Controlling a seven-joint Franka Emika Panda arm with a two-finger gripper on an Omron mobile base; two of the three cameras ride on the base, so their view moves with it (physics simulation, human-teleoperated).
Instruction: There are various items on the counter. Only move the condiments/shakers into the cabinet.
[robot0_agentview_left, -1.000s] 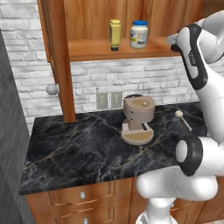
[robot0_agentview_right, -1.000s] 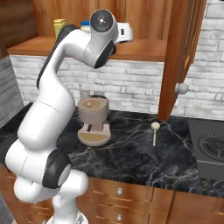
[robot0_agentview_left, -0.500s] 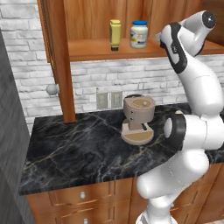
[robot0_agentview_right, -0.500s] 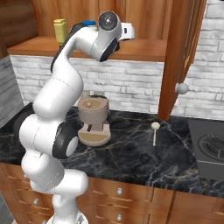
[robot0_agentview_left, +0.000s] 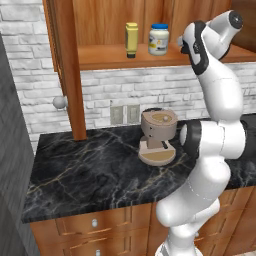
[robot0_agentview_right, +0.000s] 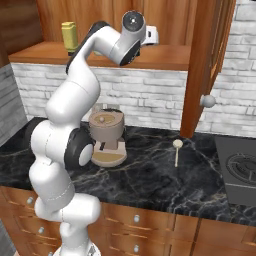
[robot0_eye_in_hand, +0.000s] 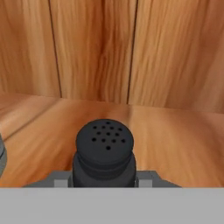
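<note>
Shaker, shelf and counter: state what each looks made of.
Shaker: matte black, probably plastic; dull, even surface with small holes in its cap.
Shelf: wood with a smooth, slightly glossy finish; warm brown with streaky grain.
Counter: polished black marble or similar stone; pale veins across a dark slab.

Was a home kitchen — black marble counter (robot0_agentview_left: 95, 175) over wooden drawers (robot0_agentview_right: 150, 220) with round silver knobs, white brick backsplash (robot0_agentview_left: 30, 85), brown wall cabinet (robot0_agentview_left: 105, 55) above. Held a tan coffee machine (robot0_agentview_left: 157, 135), a wooden spoon (robot0_agentview_right: 176, 150) — and a stovetop (robot0_agentview_right: 240, 172) at one end.
</note>
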